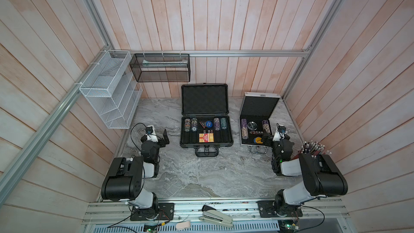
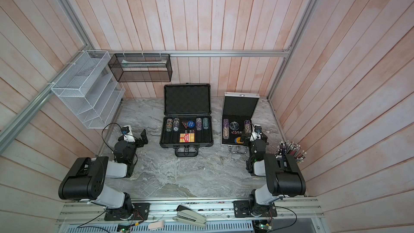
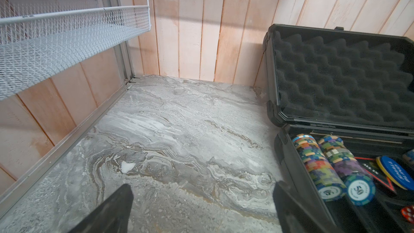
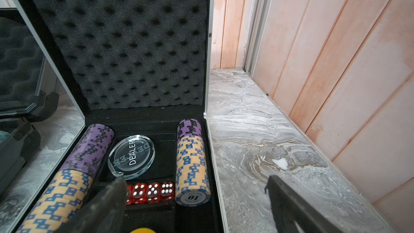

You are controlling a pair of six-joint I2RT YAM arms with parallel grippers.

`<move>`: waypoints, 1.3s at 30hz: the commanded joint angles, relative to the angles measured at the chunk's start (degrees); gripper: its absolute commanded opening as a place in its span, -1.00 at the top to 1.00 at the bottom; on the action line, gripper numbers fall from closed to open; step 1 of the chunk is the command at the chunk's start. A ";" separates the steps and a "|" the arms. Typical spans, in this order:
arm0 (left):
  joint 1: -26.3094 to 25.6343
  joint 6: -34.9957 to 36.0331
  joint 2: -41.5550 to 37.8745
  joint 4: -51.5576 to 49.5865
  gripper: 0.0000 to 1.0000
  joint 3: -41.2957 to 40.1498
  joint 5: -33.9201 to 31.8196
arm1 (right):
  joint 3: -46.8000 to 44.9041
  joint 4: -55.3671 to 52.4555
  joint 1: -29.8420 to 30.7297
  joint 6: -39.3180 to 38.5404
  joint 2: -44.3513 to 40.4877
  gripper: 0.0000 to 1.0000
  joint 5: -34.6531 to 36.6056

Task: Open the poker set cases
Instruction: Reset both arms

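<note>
Both poker set cases stand open on the marble table, lids upright against the back wall. The larger dark grey case (image 1: 205,99) (image 2: 187,99) (image 3: 340,75) sits mid-back, showing chip rolls, dice and a card box. The smaller silver case (image 1: 259,106) (image 2: 239,106) (image 4: 125,41) is to its right, holding chip rolls, red dice and a dealer button. My left gripper (image 1: 165,137) (image 2: 143,138) (image 3: 201,187) hangs open over bare table, left of the dark case. My right gripper (image 1: 266,138) (image 2: 246,141) (image 4: 196,179) is open, straddling the silver case's right front rim, holding nothing.
A white mesh rack (image 1: 109,90) hangs on the left wall and a black mesh basket (image 1: 160,68) on the back rail. A cup of pencils (image 1: 313,147) stands by the right arm. A stapler (image 1: 216,217) lies on the front rail. Walls close in on three sides.
</note>
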 commanded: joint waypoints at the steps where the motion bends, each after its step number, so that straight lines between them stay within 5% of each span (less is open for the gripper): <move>1: -0.22 0.98 0.04 -0.54 -1.00 1.20 -0.17 | 0.52 -0.30 -0.21 0.42 -0.49 -0.97 -0.59; 39: -0.31 0.98 0.05 -0.54 -1.00 1.27 -0.26 | 0.57 -0.43 -0.98 0.10 -0.49 -0.97 -3.76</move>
